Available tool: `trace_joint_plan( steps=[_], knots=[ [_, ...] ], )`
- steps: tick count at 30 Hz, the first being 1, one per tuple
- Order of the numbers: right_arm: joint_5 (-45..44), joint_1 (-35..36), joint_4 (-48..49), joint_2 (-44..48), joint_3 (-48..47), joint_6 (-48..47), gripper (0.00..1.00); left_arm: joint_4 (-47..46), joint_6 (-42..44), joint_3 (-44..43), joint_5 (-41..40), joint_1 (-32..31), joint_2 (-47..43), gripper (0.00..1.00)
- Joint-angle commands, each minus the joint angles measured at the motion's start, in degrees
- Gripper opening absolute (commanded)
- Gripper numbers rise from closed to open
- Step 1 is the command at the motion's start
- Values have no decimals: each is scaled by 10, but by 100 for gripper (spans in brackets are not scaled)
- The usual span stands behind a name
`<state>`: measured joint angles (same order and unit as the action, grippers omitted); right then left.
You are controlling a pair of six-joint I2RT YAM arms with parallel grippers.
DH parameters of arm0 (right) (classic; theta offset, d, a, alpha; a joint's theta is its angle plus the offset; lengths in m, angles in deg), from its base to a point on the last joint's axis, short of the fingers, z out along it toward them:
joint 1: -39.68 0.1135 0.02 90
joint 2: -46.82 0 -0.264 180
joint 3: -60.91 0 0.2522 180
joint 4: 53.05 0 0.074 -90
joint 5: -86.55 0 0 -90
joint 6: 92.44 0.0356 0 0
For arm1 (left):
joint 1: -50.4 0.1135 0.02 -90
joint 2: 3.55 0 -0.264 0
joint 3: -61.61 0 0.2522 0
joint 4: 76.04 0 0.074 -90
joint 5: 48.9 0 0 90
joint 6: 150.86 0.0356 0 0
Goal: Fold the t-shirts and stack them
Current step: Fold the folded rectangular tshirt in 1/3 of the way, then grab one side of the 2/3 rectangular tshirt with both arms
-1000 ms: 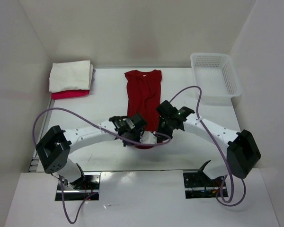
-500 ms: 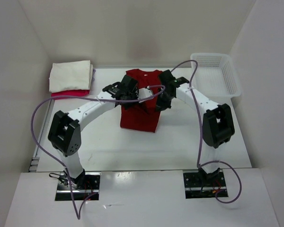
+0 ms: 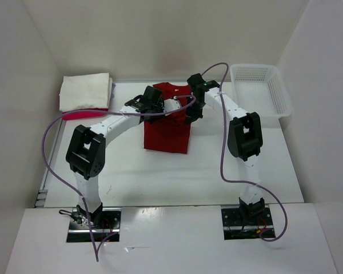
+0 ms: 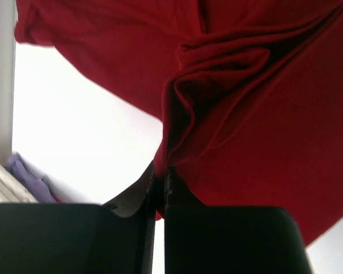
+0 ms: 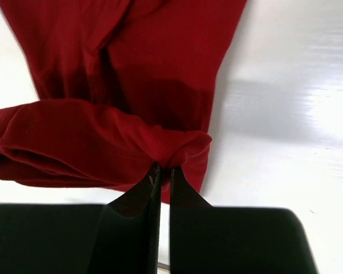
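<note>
In the top view, the dark red t-shirt (image 3: 167, 134) lay in the middle of the counter (image 3: 217, 171), with its long axis running from the near side to the far wall. The left fingers (image 3: 159, 108) and the right fingers (image 3: 191, 116) were both over its far half, one at each side edge of the cloth, so neither arm was nearer than the other. The folded stack (image 3: 84, 94), white on top with pink under it, sat at the far left corner, well apart. The white basket (image 3: 262, 91) stood at the far right.

In the left wrist view, the left fingers (image 4: 160, 178) were pressed almost together on a bunched fold of the red cloth, which spread out ahead of them above the white counter.

In the right wrist view, the right fingers (image 5: 162, 172) were closed in the same way. They pinched a rolled edge of the shirt, and a flat layer of the same shirt lay beyond it.

We judged that the lifted edge had to go down on the shirt, about where both pairs of fingers already were, before they could let go.
</note>
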<state>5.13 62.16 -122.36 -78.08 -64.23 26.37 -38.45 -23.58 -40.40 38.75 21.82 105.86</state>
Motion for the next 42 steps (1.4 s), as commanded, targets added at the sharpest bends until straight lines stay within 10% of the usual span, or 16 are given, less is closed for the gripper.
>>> trace_joint_plan(
  steps=[1, 10, 14, 15, 19, 24, 33, 42],
  knots=[
    [-8, -20, -40, -14, -53, -17, 0, -58, 15, -11, 13, -1, 19, 2],
    [-1, -36, -34, -86, -118, -30, 0, -72, 14, -64, 21, 18, 97, 4],
    [-1, -47, -34, -111, -168, -30, 23, -72, 14, -69, 26, 23, 103, 17],
    [-1, -55, -34, -112, -178, -30, 41, -78, 14, -69, 26, 29, 109, 28],
    [-8, -74, -29, -133, -240, -30, 51, -128, 2, -63, -38, 34, 115, 49],
    [-40, -80, -62, -127, -340, -45, 52, -120, -38, -144, -110, 53, 146, 52],
    [-45, -46, 42, 43, -22, -50, 25, 22, 2, -169, 24, 99, 64, 67],
    [77, -41, 162, 194, 308, 3, 63, 161, 190, 81, 135, 22, -51, 98]
  ],
)
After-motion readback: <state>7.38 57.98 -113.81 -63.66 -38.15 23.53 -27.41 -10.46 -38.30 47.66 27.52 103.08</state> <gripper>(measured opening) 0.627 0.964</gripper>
